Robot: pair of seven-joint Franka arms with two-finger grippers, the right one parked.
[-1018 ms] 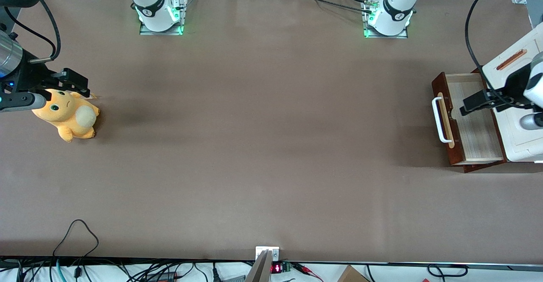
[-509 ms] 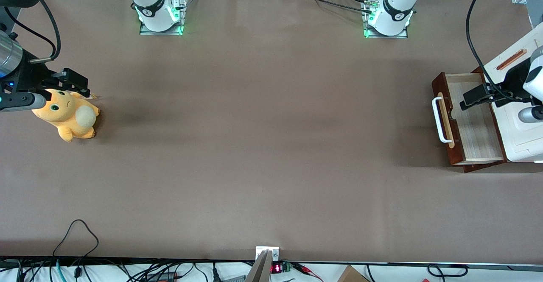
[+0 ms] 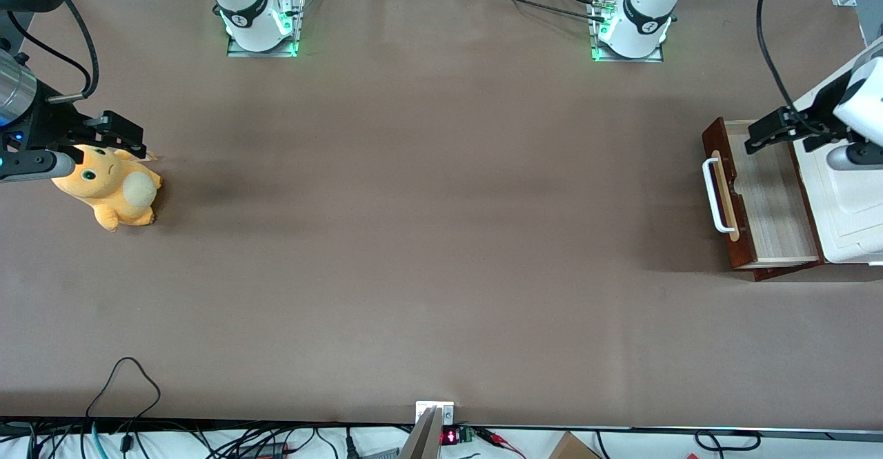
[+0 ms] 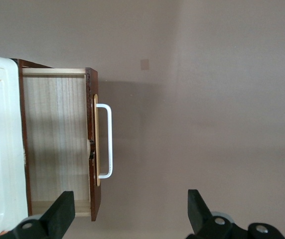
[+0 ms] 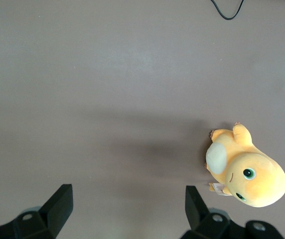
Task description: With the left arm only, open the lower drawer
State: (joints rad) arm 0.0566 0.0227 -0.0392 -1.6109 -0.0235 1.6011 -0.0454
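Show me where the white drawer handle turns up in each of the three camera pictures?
Front view: the handle is on the drawer front at the working arm's end of the table, gripper above the open tray.
Left wrist view: handle on the drawer front, gripper open.
Right wrist view: not in it.
Shared landmark: the white cabinet.

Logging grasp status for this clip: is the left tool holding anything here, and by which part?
Nothing. The left tool is open, raised above the lower drawer, clear of its white handle.
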